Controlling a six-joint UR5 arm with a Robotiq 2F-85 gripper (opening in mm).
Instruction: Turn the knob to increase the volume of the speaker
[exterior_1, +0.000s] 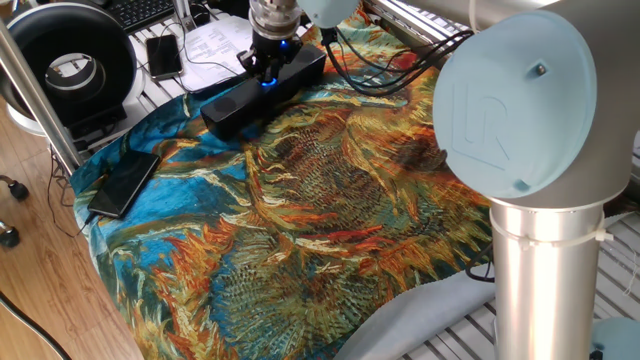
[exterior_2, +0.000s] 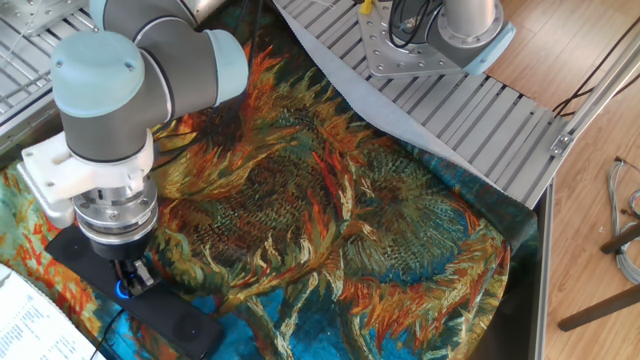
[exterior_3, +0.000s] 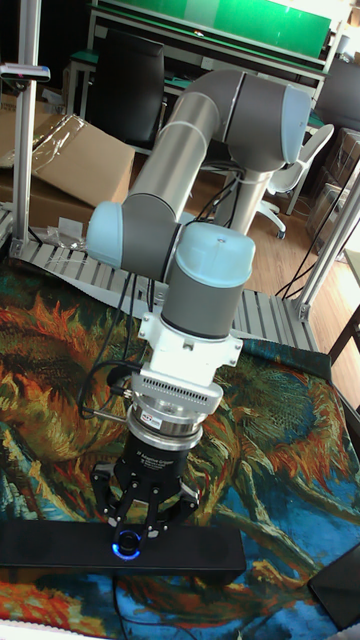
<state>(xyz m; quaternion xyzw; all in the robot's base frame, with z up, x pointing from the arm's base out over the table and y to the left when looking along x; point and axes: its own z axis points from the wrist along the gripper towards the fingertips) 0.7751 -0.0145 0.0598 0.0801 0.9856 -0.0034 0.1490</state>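
Note:
The speaker (exterior_1: 240, 100) is a long slim black bar lying slantwise at the far edge of the sunflower cloth. It also shows as the speaker (exterior_2: 175, 315) and as the speaker (exterior_3: 60, 550). The knob (exterior_1: 268, 83) glows blue on its top, seen too as the knob (exterior_2: 122, 290) and the knob (exterior_3: 127, 546). My gripper (exterior_1: 268, 72) points straight down onto the knob, its fingers closed in around it. The gripper (exterior_2: 132, 276) and the gripper (exterior_3: 146, 520) hide most of the dial, leaving only the blue ring showing.
A flat black phone (exterior_1: 122, 183) lies on the cloth's left edge. A big black-and-white ring-shaped device (exterior_1: 70, 55), a second phone (exterior_1: 163, 55) and papers sit beyond the cloth. Black cables (exterior_1: 390, 60) run behind the speaker. The arm's base (exterior_2: 440, 35) stands on a slatted metal plate.

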